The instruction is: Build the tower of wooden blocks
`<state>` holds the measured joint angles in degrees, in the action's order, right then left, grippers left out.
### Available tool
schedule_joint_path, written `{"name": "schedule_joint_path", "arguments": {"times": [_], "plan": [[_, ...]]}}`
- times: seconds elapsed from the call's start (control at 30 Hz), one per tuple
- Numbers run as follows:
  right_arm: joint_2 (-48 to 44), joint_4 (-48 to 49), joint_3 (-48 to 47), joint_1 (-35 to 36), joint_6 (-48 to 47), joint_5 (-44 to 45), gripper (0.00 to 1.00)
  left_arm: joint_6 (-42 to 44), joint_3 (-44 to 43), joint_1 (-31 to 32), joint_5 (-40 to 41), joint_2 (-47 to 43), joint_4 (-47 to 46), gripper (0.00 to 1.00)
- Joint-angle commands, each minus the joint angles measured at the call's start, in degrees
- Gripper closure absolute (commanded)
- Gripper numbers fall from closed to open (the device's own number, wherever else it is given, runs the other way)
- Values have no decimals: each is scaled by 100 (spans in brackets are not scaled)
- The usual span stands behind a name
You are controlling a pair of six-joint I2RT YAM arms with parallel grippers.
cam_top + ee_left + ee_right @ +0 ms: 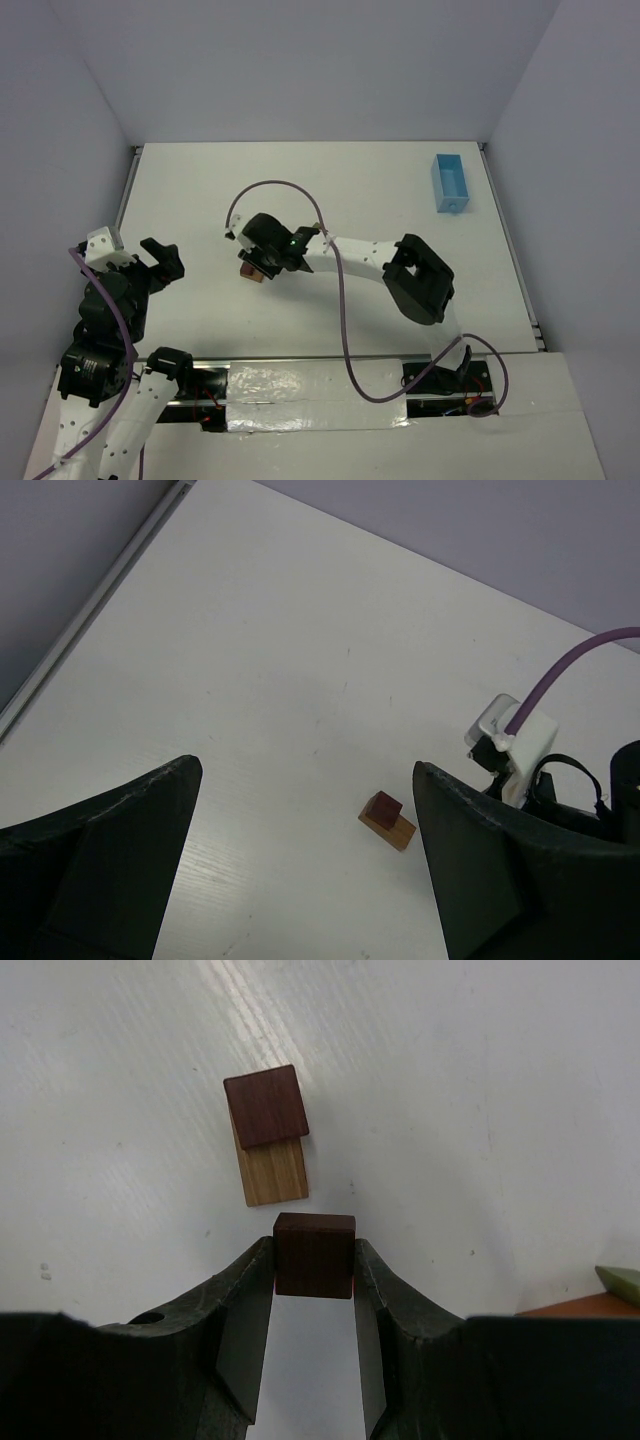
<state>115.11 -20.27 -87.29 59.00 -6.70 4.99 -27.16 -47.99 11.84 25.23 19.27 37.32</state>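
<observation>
clamped between the right jaws, a dark red block (314, 1253) hangs just beside the tower (268, 1138), so far a tan slab (275, 1175) topped by one dark cube (265, 1107) on the white bench (480, 1080); left jaws stand apart. most stacking remains.

Bright, even light on the white worktop (300, 180); glare streak at upper centre of the right wrist view, right claw (314, 1256) dark and soft-focused along the bottom edge
</observation>
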Motion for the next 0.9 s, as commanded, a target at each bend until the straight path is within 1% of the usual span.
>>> {"name": "schedule_joint_path", "arguments": {"times": [0.0,0.17,0.4,0.57,0.63,0.87], "plan": [[204,-169,-552,32,-323,-113,67,62,-27,21,-19,-46,-243,1],[529,-389,-903,41,-315,-288,66,70,-18,21,-27,-63,-252,0],[653,-381,-983,50,-402,-473,64,79,-26,21,-54,-46,-260,0],[837,-574,-1203,41,-438,-473,63,79,-26,21,-54,-55,-260,1],[864,-574,-1221,50,-438,-613,62,79,-18,21,-54,-63,-260,1],[960,-539,-1273,50,-429,-587,61,88,-18,21,-62,-72,-260,1]]}}
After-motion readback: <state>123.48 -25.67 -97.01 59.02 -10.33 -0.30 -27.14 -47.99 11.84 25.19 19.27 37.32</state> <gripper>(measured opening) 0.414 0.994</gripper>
